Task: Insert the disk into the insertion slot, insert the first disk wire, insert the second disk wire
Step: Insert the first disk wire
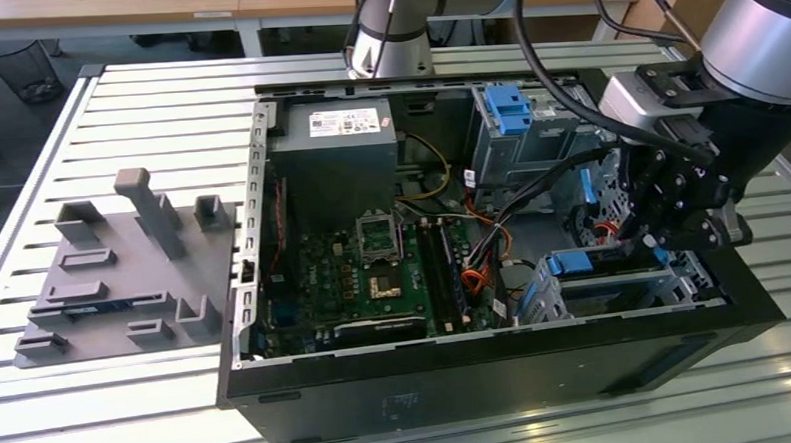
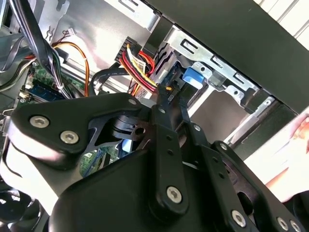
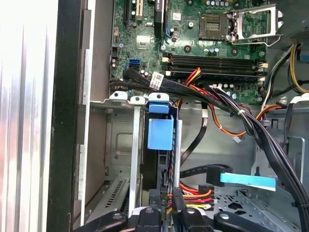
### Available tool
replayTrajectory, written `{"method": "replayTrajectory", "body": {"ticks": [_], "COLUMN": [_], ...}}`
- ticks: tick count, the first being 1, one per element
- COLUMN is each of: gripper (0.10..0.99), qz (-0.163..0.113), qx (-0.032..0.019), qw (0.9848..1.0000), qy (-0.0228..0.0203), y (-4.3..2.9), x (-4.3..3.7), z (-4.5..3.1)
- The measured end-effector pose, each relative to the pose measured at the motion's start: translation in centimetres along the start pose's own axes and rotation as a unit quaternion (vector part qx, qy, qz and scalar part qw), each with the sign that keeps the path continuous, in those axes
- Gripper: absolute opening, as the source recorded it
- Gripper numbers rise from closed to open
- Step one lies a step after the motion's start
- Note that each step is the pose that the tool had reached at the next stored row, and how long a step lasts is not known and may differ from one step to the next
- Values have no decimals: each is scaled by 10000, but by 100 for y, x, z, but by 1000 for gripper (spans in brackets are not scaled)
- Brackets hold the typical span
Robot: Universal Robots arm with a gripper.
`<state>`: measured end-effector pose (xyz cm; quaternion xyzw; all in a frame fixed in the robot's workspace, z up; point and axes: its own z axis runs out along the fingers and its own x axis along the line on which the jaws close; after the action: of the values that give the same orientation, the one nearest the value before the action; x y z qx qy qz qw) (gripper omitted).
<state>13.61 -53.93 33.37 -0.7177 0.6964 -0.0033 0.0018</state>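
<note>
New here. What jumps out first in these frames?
The open computer case on the slatted table, with its motherboard exposed. In the second wrist view the gripper is part open at the plug end of a red-and-yellow disk wire. In the first wrist view the disk, in its blue carrier, sits in the insertion slot.

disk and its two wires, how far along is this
Done: the disk sits in the insertion slot, blue carrier showing. Under way: the part-open gripper is at the red-and-yellow wire plug at the disk's end. Left: the black plug with a blue strip lies apart, seemingly unplugged.
</note>
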Motion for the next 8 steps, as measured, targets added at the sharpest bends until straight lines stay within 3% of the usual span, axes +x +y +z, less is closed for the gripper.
{"method": "replayTrajectory", "body": {"ticks": [5,7,8], "gripper": [239,157,157], "qz": [0,0,0], "qx": [0,0,0], "qw": [10000,10000,10000], "qy": [-6,-5,-5], "y": [0,-1,0], "x": [0,0,0], "z": [-42,-50,-53]}}
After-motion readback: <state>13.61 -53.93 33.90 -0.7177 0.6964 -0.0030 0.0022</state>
